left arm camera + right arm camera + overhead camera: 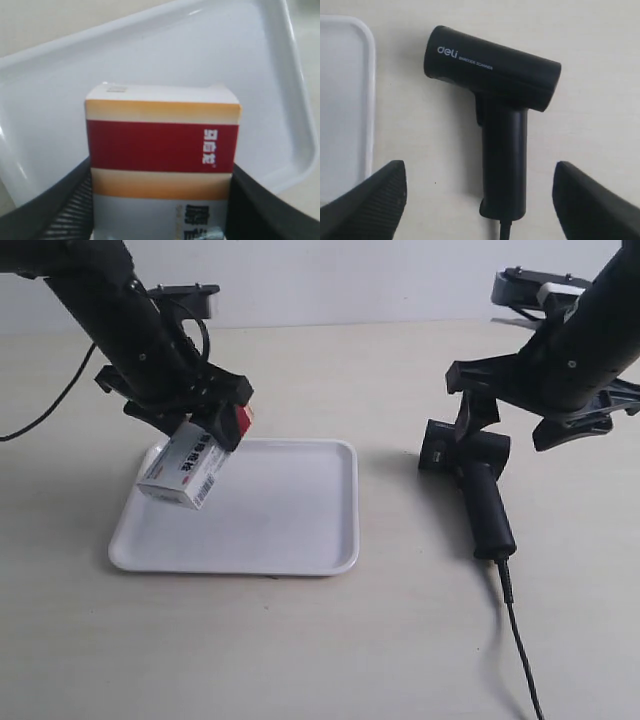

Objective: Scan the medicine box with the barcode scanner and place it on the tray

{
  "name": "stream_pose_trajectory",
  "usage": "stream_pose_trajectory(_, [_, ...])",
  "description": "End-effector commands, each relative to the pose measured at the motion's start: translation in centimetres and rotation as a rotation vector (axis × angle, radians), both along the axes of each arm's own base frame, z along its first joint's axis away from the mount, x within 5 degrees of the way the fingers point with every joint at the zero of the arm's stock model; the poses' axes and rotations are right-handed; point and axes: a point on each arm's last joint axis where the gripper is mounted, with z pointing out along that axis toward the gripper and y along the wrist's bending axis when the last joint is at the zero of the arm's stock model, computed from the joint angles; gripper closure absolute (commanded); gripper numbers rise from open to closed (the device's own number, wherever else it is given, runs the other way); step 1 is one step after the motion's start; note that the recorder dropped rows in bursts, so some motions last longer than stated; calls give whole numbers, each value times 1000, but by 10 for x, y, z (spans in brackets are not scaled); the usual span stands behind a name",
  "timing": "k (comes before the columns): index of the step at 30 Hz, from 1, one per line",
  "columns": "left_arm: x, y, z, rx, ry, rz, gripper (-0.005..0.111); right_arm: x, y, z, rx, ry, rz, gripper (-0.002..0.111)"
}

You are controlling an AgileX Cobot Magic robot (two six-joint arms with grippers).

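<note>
The medicine box (190, 465) (162, 165), white with a red and tan band, hangs tilted over the left part of the white tray (290, 530) (260, 75). My left gripper (205, 430) (160, 210) is shut on it, a finger on each side. The black barcode scanner (475, 480) (502, 100) lies flat on the table to the right of the tray, its cable (520, 640) trailing toward the front edge. My right gripper (545, 410) (480, 200) hovers above the scanner, open, its fingers wide on either side of the handle without touching it.
The tray's rim (370, 100) shows at the edge of the right wrist view, a short gap from the scanner head. A black cable (45, 410) runs off the exterior view's left. Bare beige table (300, 660) surrounds everything.
</note>
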Motion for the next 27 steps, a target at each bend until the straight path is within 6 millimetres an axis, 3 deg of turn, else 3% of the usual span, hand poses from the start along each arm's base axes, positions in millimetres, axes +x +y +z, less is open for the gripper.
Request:
stream_pose_trajectory(1, [2, -5, -16, 39, 21, 1, 107, -14, -6, 33, 40, -53, -7, 42])
stream_pose_trajectory(6, [11, -9, -32, 44, 37, 4, 107, -41, -7, 77, 183, -136, 18, 46])
stream_pose_trajectory(9, [11, -11, -38, 40, 46, 8, 107, -52, -10, 91, 210, -161, 23, 46])
stream_pose_trajectory(14, [11, -14, -50, 53, 73, 2, 107, -60, -11, 100, 233, -177, 32, 46])
stream_pose_trajectory(27, [10, -26, -57, 49, 32, -11, 107, -66, -8, 104, 276, -162, 78, 46])
